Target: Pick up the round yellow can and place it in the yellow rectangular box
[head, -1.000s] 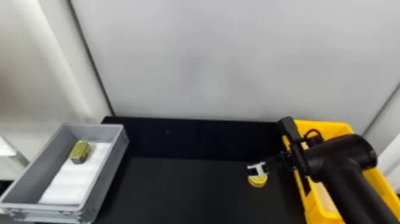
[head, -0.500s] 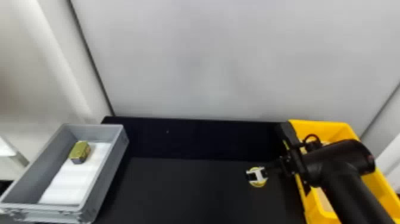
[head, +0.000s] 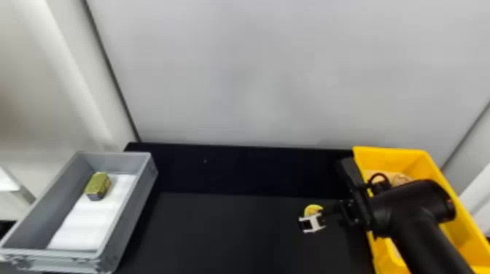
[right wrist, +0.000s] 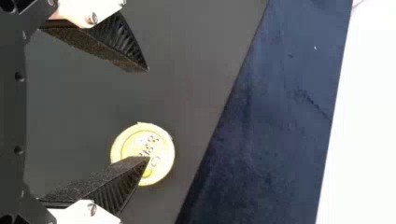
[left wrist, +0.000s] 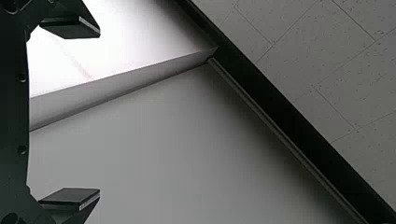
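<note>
The round yellow can (head: 312, 210) is on the black worktop (head: 233, 237), to the left of the yellow box (head: 388, 158) and well apart from the grey box (head: 135, 215). The right hand (head: 311, 223) is at the can, its two black fingers spread wide and gripping nothing. In the right wrist view, the tip of one finger (right wrist: 119, 179) overlaps the can's lid; whether it touches the lid, I cannot tell. The other finger stands clear of the can.

The lid faces the right wrist camera and carries dark print inside a raised ring, with characters grouped near the middle. The lid is yellow, paler toward its rim.

The right arm (head: 423, 226) comes in from the bottom edge and passes over the yellow box. Inside that box, partly hidden behind the arm, lies something tan and mottled (head: 400, 178); what it is, I cannot tell.

At the left, the grey box holds a white sheet (head: 87, 222). A small gold-green block (head: 97, 186) with a darker side sits at the sheet's far end. A pale grey wall (head: 277, 73) rises behind the worktop.

The left hand (left wrist: 99, 113) is open and holding nothing, its two fingers well apart. Beyond it, the left wrist view shows pale panels (left wrist: 154, 154), a dark strip (left wrist: 280, 112) and speckled tiles (left wrist: 336, 60).
</note>
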### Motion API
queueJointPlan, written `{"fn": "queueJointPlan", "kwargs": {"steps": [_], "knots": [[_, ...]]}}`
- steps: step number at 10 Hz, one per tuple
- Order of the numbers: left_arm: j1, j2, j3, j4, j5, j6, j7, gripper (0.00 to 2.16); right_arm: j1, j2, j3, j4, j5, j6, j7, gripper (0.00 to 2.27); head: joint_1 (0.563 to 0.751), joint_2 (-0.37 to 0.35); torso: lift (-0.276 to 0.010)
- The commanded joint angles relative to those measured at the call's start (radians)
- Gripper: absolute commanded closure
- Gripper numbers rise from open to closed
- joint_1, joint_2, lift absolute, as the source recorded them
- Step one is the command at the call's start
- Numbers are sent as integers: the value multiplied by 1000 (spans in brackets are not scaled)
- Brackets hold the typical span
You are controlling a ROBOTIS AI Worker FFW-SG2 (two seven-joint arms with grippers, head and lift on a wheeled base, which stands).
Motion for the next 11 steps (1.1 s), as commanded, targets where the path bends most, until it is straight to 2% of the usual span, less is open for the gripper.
{"fn": "queueJointPlan", "kwargs": {"steps": [1,8,10,11], "knots": [[2,0,0,0,0,1,0,84,1,4,0,22,-12,-10,-13,130,663,54,-10],[9,3,8,-3,0,1,-2,84,9,3,-2,66,-26,-33,-28,130,663,54,-10],[11,3,6,-3,0,4,-2,84,9,1,-30,22,-35,-45,-22,130,663,54,-10],[12,3,6,-5,0,14,-3,84,6,-3,-28,-49,-41,-22,-17,130,663,54,-10]]}}
